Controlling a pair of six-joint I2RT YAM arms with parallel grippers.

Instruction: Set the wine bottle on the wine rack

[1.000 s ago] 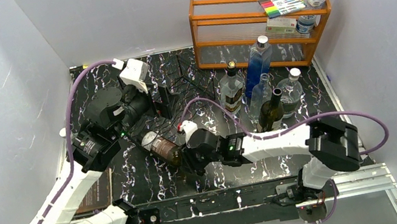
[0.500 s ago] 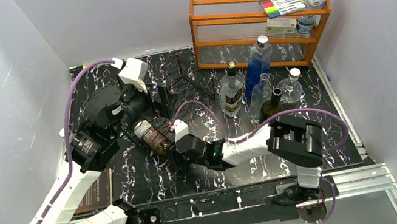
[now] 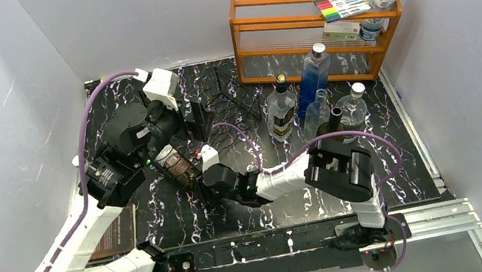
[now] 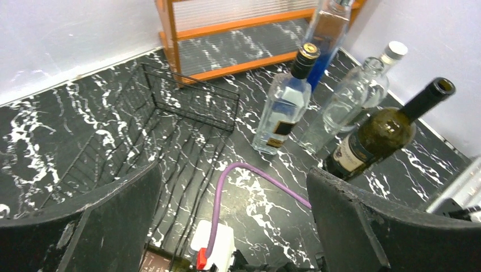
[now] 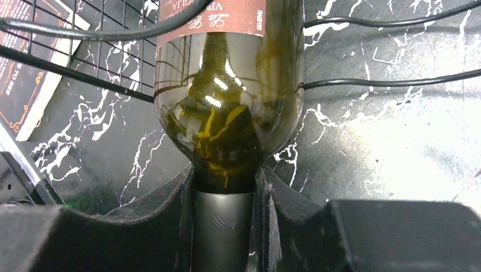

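The wine bottle (image 3: 179, 167), dark green glass with a maroon label, lies on its side left of centre. My right gripper (image 3: 206, 185) is shut on its neck; in the right wrist view the pads (image 5: 184, 195) clamp the foil-capped neck and the bottle (image 5: 230, 107) fills the view. Thin black wires of the wine rack (image 5: 391, 83) cross over and beside the bottle's body. The wine rack (image 4: 195, 105) spreads over the dark table (image 3: 227, 97). My left gripper (image 4: 232, 170) hangs open well above the bottle's base end (image 3: 185, 125), holding nothing.
Upright bottles stand at centre right: a dark wine bottle (image 3: 330, 137), a clear one with a black cap (image 3: 281, 110), a tall blue one (image 3: 311, 82) and clear ones (image 3: 354, 112). An orange wooden shelf (image 3: 279, 28) is behind them. A book (image 3: 117, 236) lies at the left.
My right arm has reached further left and away, sliding the lying bottle base-first toward the left gripper and into the rack wires. The left arm has barely moved.
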